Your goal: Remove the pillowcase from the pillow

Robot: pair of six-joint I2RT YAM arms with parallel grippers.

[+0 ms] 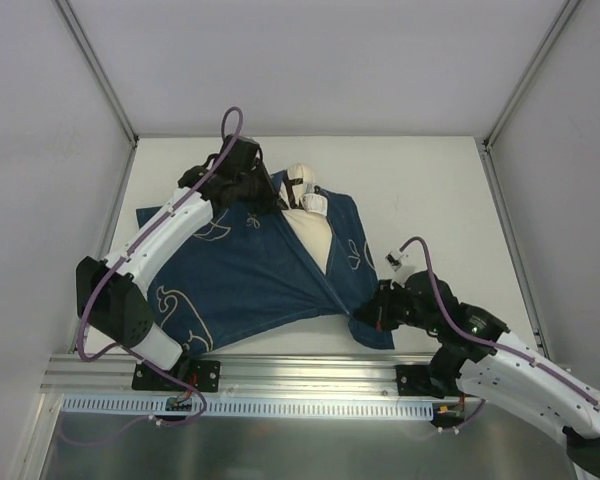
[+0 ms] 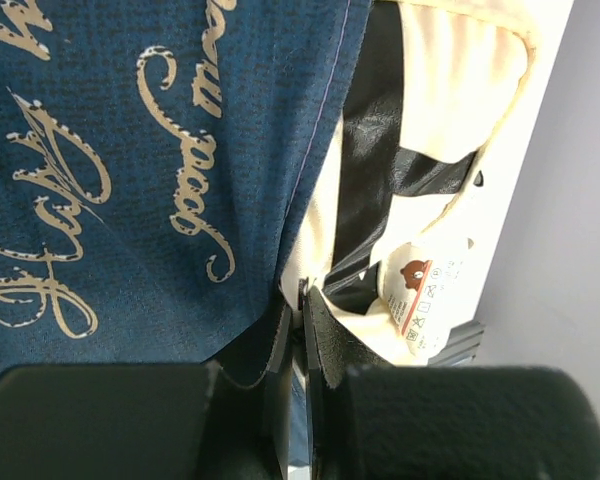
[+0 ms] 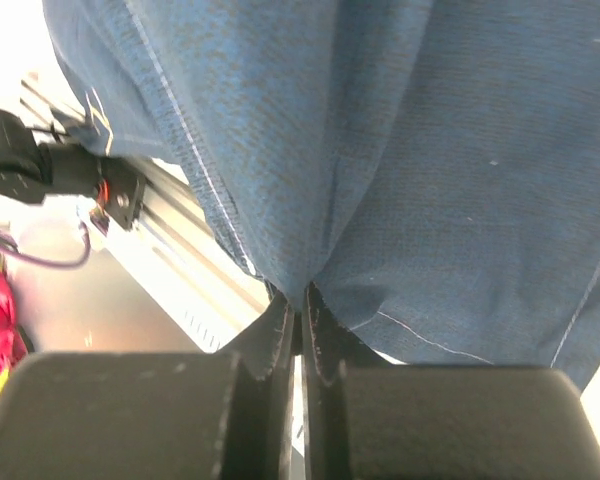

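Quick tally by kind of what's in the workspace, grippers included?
Navy pillowcase: 1
Cream pillow: 1
Grippers: 2, the left gripper and the right gripper, both shut, with the right pinching the pillowcase
Total: 4
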